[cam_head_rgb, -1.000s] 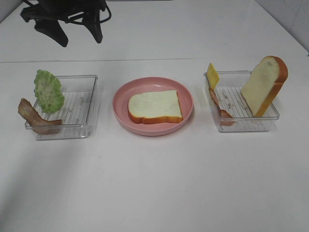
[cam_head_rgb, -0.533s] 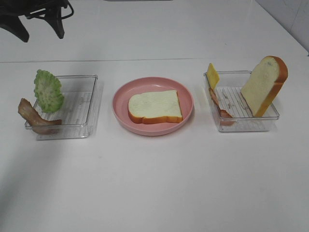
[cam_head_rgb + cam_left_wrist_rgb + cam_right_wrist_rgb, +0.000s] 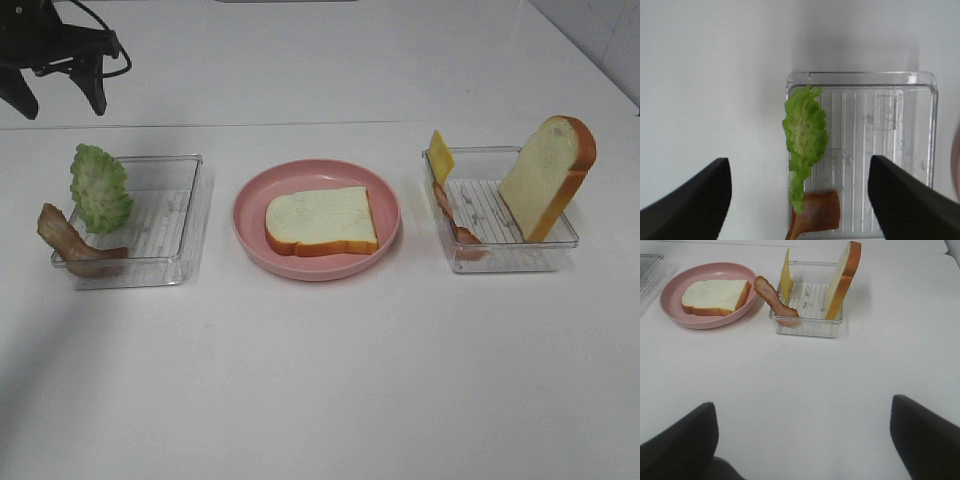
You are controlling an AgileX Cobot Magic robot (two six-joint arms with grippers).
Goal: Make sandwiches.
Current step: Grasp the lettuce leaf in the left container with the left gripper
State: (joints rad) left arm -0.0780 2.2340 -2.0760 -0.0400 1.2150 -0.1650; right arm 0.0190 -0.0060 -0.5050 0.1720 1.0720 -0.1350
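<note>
Bread slice on plate: one white bread slice (image 3: 321, 221) with orange-brown crust lies flat in the middle of the pink plate (image 3: 250, 195), with nothing on top of it.
Second bread slice: the other bread slice (image 3: 547, 178) stands on edge in the right tray (image 3: 510, 262), tilted against the wall away from the plate, and its top rises well above the rim.
Cheese: a thin yellow cheese slice (image 3: 440, 157) stands upright at the right tray's far corner on the plate side.
Bacon, right tray: a reddish-brown bacon strip (image 3: 455, 225) slants along the plate-side wall just in front of the cheese. In the right wrist view its upper end pokes over the rim towards the plate.
Lettuce: the ruffled green lettuce leaf (image 3: 101, 188) stands on edge at the outer wall of the left tray (image 3: 160, 158).
Bacon, left tray: a second bacon strip (image 3: 70, 243) rests across the near outer corner, just in front of the lettuce, with one end jutting out over the rim.
Layout: the left tray, the plate and the right tray stand in a row on the white surface (image 3: 320, 380), each apart from the next.
Left hand: the left hand (image 3: 62, 105) hangs above the surface behind the left tray, spread wide and holding nothing. Its wrist view looks down on the lettuce between the two dark fingers (image 3: 695, 205).
Right hand: the right hand (image 3: 802, 440) is spread wide and holds nothing, over bare surface on the near side of the right tray and well apart from it.
</note>
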